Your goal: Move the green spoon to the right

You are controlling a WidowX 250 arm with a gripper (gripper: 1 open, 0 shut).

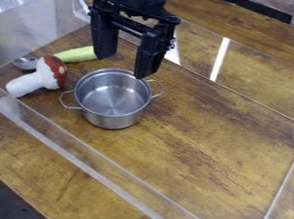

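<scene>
Green spoon [65, 55]: flat on table, 10 o'clock of pot [109, 98], neck hidden behind mushroom toy [39, 76]. Gripper [128, 61] spread, empty, hovering at spoon's 3 o'clock. Risks: descent clips pot rim; rightward carry snags pot or drags mushroom.

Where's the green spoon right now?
The green spoon lies at the left of the camera view, just behind the mushroom toy, left of the steel pot.
</scene>
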